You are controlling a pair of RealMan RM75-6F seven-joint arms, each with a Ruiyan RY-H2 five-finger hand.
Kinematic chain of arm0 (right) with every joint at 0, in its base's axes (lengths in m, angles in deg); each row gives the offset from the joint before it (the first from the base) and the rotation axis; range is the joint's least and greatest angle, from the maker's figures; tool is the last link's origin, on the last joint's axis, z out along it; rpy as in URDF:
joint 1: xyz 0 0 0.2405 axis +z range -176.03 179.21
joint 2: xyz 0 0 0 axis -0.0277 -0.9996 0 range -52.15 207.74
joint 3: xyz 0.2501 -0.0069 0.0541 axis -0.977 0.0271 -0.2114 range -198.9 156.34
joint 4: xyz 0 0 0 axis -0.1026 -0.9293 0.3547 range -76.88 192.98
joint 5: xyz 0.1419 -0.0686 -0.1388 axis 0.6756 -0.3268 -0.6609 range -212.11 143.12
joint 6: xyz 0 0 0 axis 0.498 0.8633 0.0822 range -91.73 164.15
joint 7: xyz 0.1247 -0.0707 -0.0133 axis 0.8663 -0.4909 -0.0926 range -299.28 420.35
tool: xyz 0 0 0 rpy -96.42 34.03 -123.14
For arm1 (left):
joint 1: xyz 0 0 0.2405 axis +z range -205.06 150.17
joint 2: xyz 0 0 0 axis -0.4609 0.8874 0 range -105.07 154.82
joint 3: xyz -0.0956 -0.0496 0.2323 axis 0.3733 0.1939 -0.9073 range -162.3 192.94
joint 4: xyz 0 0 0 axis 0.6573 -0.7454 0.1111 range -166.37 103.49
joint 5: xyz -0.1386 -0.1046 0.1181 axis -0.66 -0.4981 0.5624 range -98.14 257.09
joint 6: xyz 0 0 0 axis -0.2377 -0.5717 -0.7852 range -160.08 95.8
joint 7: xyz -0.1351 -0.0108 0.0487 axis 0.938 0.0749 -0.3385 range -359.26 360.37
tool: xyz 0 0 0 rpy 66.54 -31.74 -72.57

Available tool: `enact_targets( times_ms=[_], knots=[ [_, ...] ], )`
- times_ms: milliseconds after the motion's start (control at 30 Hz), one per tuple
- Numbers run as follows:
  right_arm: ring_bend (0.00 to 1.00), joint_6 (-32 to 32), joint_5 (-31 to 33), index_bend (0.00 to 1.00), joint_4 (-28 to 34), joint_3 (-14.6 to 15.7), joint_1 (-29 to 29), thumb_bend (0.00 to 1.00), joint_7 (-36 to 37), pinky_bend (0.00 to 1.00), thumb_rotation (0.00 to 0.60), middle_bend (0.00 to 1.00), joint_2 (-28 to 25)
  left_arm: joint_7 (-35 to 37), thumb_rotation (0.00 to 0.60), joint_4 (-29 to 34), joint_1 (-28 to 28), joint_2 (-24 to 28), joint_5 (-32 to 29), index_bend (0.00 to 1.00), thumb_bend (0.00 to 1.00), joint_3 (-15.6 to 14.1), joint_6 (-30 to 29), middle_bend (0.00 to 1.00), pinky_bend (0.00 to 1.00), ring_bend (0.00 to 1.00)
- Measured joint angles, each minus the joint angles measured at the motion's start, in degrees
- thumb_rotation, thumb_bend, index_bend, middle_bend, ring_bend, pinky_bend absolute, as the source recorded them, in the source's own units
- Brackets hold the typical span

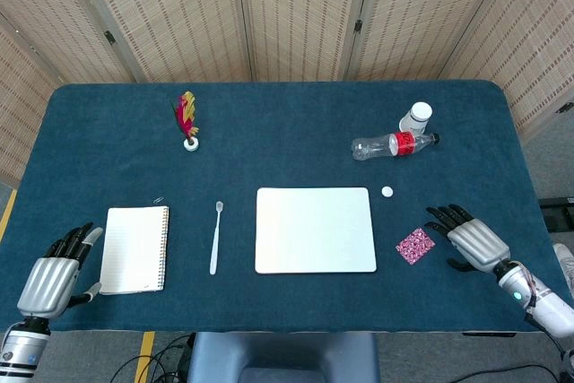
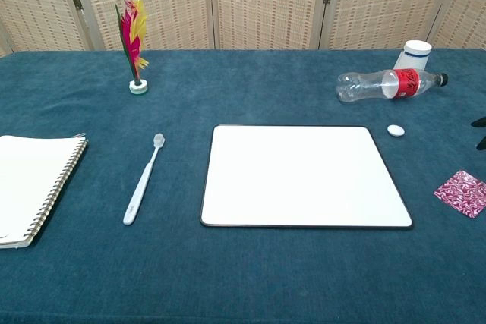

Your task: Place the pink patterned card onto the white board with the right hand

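Both hands unclenched, holding nothing: right hand [image 1: 471, 241] beside pink patterned card [image 1: 415, 245] | bottle [image 1: 393, 144] label red, unreadable

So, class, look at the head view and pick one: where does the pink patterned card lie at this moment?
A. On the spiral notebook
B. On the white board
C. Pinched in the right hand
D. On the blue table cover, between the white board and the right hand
D: the pink patterned card lies flat on the blue cover, right of the white board, with the right hand open beside it, fingertips close but not gripping.
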Motion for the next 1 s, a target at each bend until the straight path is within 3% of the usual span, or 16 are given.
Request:
enact_targets(
  times_ms=[1000],
  knots=[
    [0.0,1.1,1.8,0.22,-12.1,2.0,1.5,0.19,0.0,0.0,0.6,0.0,10.8,1.4,0.6,-0.3,0.1,0.5,0.3,0.07,0.25,-0.2,-0.4,0.07,0.23,0.1]
  ],
)
